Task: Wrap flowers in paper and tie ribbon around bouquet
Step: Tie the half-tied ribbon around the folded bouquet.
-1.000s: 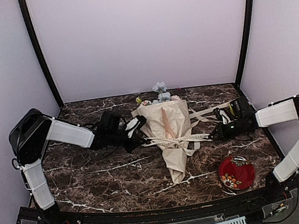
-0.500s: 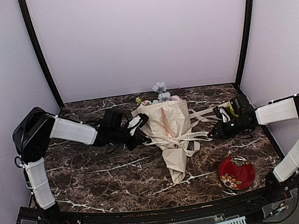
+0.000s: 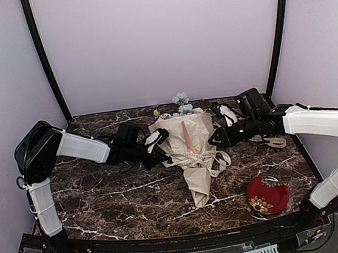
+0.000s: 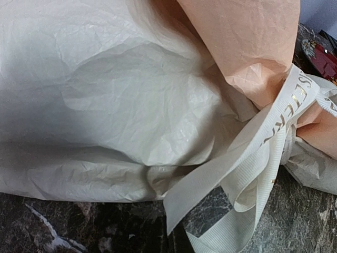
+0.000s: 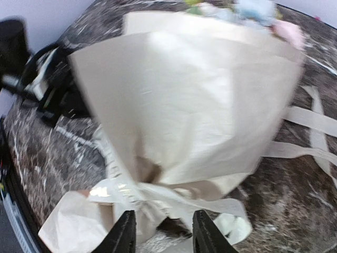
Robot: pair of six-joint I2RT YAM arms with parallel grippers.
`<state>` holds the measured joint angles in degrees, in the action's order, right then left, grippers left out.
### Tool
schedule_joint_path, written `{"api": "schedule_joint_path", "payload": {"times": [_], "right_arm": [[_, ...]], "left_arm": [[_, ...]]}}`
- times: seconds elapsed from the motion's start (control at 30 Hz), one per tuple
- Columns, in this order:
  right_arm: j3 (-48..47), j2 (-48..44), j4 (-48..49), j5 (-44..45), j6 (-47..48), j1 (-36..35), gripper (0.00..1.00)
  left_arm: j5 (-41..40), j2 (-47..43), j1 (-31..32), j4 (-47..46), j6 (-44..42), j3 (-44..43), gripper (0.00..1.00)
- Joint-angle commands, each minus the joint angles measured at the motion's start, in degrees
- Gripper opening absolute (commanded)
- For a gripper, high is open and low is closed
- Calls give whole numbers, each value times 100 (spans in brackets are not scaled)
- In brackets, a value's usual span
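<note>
Bouquet (image 3: 190, 141) lies between both grippers, ribbon (image 3: 200, 157) looped around its waist. Left gripper (image 3: 163, 158) is clenched against its side; whether it pinches ribbon is unclear. Right gripper (image 3: 212, 141) hovers just beside it, fingers parted, empty.

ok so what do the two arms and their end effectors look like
Both match: smooth white shells on the links of the left arm and right arm, bulky black joints between, thin wires by the joints. The left end effector and right end effector are black with white patches; the right one's fingers are dark tapered blades.
</note>
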<state>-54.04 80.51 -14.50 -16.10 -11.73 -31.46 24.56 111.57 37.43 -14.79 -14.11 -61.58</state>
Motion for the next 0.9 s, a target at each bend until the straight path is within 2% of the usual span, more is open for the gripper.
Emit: {"api": "schedule_joint_path", "payload": {"times": [0.0,0.1,0.27,0.63,0.7,0.87], "right_arm": [[-151,251,-23,-192,731,-942,33],[-362,614,76,-312,634,-1152,31],[-560,1025,-7,223,618,-1489,37],[-772,1381,-118,996,487,-1530,39],[-789,1405,-110,1051,478,-1529,36],[-816,1413,-147,906,511,-1534,14]], "left_arm": [[118,-100,31,128,-82,-91,0],[127,-100,38,131,-67,-91,0],[123,-100,53,160,-61,-92,0],[185,-109,72,157,-49,-73,0],[184,-101,71,158,-55,-70,0],[212,-100,78,169,-74,-65,0]]}}
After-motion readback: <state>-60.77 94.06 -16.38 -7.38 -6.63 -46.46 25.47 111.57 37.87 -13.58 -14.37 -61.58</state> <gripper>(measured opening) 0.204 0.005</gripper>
